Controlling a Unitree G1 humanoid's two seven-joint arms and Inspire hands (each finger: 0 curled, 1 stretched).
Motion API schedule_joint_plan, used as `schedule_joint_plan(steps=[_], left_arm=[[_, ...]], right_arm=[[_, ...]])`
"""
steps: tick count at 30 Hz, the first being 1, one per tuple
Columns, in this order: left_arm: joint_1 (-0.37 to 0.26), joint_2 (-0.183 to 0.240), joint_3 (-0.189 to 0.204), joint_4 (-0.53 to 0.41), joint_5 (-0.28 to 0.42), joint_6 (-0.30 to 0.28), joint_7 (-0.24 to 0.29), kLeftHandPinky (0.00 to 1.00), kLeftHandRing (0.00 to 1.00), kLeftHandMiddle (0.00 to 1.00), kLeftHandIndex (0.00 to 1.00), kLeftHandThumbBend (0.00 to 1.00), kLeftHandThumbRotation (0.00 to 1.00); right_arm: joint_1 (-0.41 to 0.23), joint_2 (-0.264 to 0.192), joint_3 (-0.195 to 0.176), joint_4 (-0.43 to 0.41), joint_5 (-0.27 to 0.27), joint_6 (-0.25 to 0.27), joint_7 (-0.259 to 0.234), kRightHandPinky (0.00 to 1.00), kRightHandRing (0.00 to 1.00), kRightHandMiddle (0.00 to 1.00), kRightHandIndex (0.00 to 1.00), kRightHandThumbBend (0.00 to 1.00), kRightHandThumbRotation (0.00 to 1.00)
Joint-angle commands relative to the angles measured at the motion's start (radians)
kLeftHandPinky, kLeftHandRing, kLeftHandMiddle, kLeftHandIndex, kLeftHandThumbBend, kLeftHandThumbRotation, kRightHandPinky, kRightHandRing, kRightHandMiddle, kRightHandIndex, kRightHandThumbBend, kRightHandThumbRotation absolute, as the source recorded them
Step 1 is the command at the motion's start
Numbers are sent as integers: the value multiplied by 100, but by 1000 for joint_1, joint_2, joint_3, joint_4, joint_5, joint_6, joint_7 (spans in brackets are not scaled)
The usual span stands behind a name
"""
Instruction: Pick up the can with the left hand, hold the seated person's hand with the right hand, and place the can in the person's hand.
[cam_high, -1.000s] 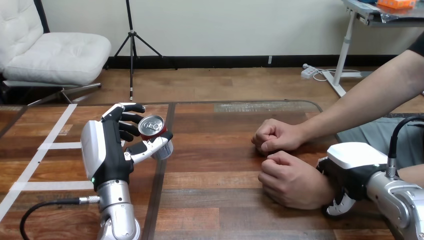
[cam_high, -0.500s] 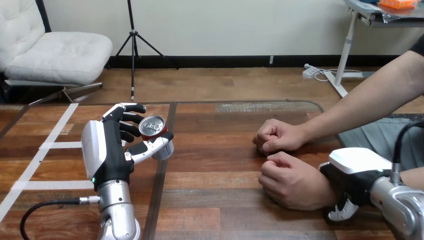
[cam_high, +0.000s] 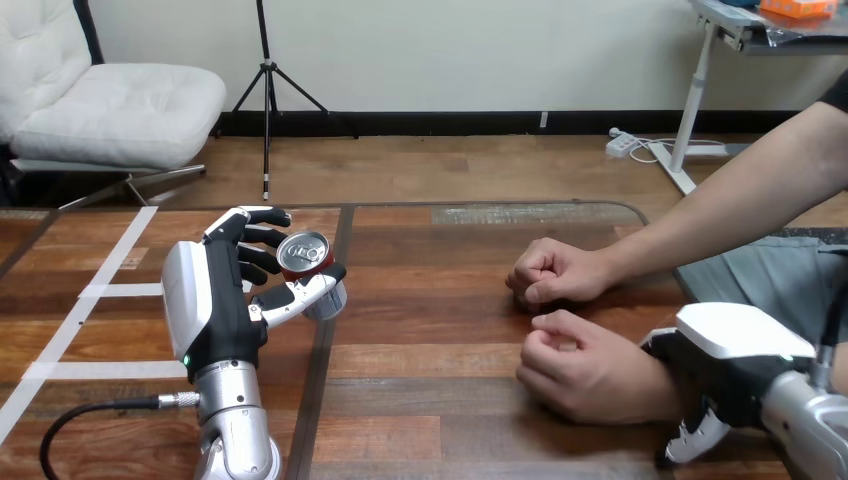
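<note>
So the left hand (cam_high: 215, 300) has the can (cam_high: 303, 249) wrapped up. The black-and-white jointed fingers (cam_high: 262, 238) curl round the can's far side and the thumb (cam_high: 305, 290) closes in on its near side, so the can sits right in the gap between them. It's one can: a small cylinder, red on the side, with a shiny silver lid and a pull tab facing up. Whether its base is touching the wood or just off it, I honestly can't tell.

The hand itself is hard plastic and metal. There's a smooth white shell on its back, black underneath, and a brushed silver forearm behind it.

The table (cam_high: 450, 330) is glossy brown wood planks. Three strips of white tape (cam_high: 110, 291) run behind the left hand's back, on the side away from its thumb.

Two human hands are out past the thumb side, well apart from the can. Both are loose rounded fists resting on the wood. The person's farther hand (cam_high: 550, 270) lies just beyond the person's nearer hand (cam_high: 575, 365).

The right hand (cam_high: 725, 365), same white shell over black, sits up against the wrist (cam_high: 655, 385) of that nearer hand. It hasn't closed on the wrist; its fingers are still open.
</note>
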Motion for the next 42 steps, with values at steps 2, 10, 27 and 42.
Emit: schedule_joint_plan(steps=[2, 10, 27, 42], left_arm=[[-43, 12, 17, -66, -9, -26, -2, 40, 44, 50, 57, 68, 0], [-44, 12, 16, -63, -8, -24, -3, 41, 44, 50, 57, 68, 0], [-47, 10, 14, -59, -6, -23, 2, 39, 44, 50, 57, 69, 0], [-47, 14, 16, -59, -9, -24, -3, 39, 44, 50, 57, 68, 0]], right_arm=[[48, -30, -30, -52, 0, 25, 3, 62, 82, 84, 81, 80, 6], [70, -36, -22, -68, -38, 44, 5, 63, 82, 84, 82, 78, 6], [55, -44, -8, -13, -98, 49, 2, 60, 81, 84, 81, 76, 1], [45, -52, 6, 69, -160, 30, -67, 48, 72, 77, 76, 71, 0]])
